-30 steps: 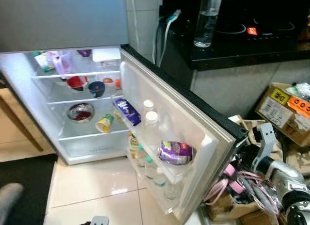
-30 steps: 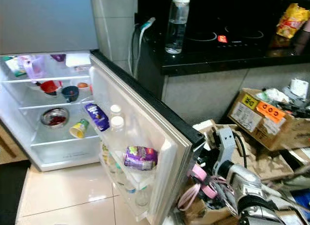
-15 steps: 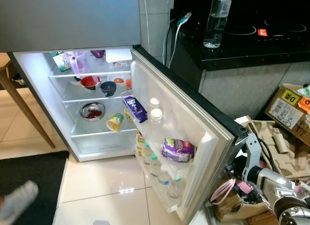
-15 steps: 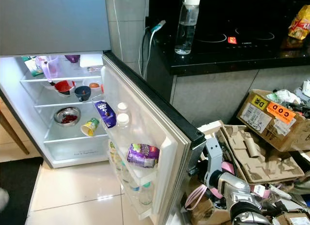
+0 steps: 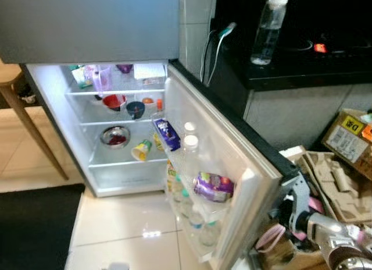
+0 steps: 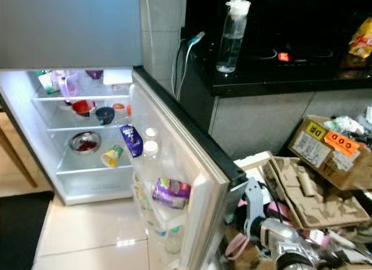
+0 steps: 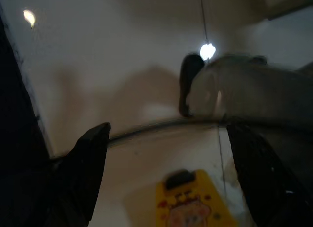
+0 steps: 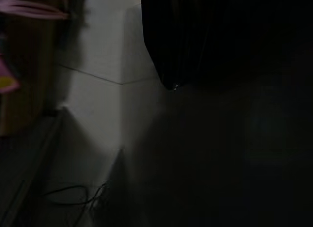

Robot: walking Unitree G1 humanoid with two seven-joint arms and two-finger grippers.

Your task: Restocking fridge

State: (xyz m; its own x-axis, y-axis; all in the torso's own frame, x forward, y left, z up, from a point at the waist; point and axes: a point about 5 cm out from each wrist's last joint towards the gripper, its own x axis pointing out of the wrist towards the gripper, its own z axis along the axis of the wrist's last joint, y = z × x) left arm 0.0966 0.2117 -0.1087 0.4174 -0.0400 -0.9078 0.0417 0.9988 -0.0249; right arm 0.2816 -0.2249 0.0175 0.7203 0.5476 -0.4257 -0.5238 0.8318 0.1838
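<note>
Two arms belong to this robot, and the right gripper [image 5: 297, 195] sits low beside the outer edge of the open fridge door [image 5: 232, 159], next to a pile of cardboard [image 5: 337, 188] and pink cords [image 5: 273, 238]. It is hard to tell if its fingers are apart or together, because the right wrist view is almost all dark. The left gripper [image 7: 166, 183] points down at the pale floor, with its two black fingers [image 7: 90, 163] spread wide and nothing between them; a small yellow packet [image 7: 188, 205] lies on the floor just under it. The fridge [image 5: 116, 136] stands wide open on the robot's left, with its light on. Its shelves hold a red bowl [image 5: 114, 100], a dark blue bowl [image 5: 135, 109], a metal bowl [image 5: 115, 136] and a tipped yellow cup [image 5: 141, 149]. The door racks hold a purple packet [image 5: 213, 186], a blue packet [image 5: 168, 134] and some clear bottles [image 5: 189, 156]. A tall water bottle [image 5: 266, 28] stands on the black counter [image 5: 308, 63] above. The step now is likely to push the fridge door shut with the right gripper. To do it well, the robot should probably keep the right gripper against the door's outer side, push until it shuts, and keep clear of the cords while it turns. The lowest shelf looks like it has the most free room.
</note>
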